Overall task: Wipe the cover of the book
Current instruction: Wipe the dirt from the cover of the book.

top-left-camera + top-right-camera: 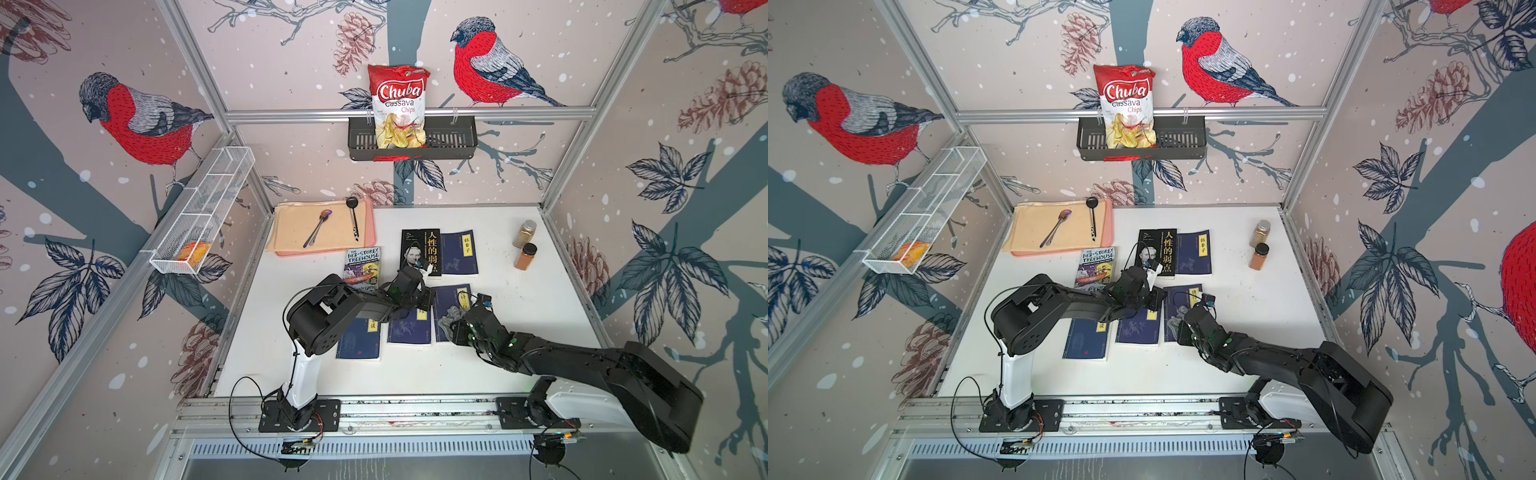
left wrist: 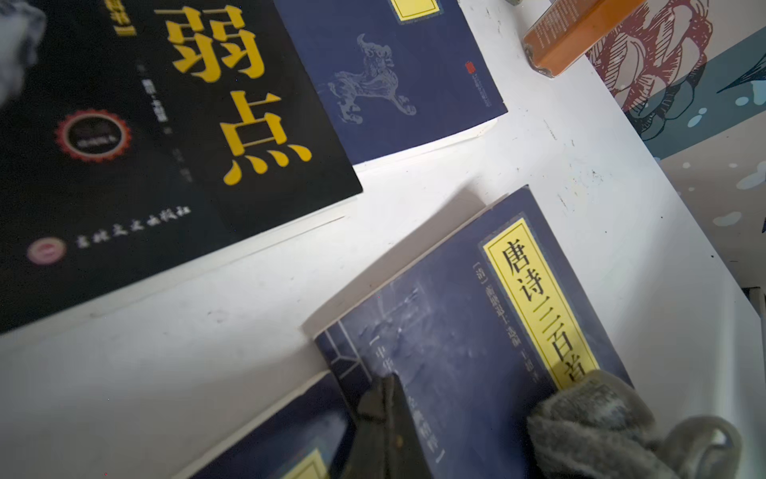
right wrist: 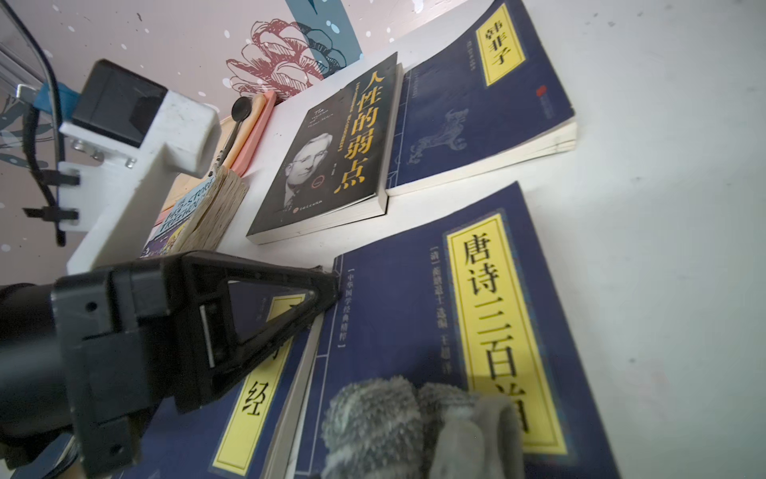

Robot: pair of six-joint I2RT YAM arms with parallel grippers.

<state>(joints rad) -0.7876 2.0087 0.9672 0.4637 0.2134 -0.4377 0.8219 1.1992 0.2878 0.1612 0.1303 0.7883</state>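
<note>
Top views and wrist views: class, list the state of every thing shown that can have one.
Blue book: closed, flat.
Grey cloth: bunched, on blue book.
Left gripper: shut, at blue book's edge.
Right gripper: shut on grey cloth.
Orange spice jar: upright, capped.
Chips bag: upright in basket.

Chips bag (image 1: 398,106) in black basket (image 1: 457,141) — spoon (image 1: 318,228), black ladle (image 1: 354,220) on tan mat (image 1: 291,232)
</note>
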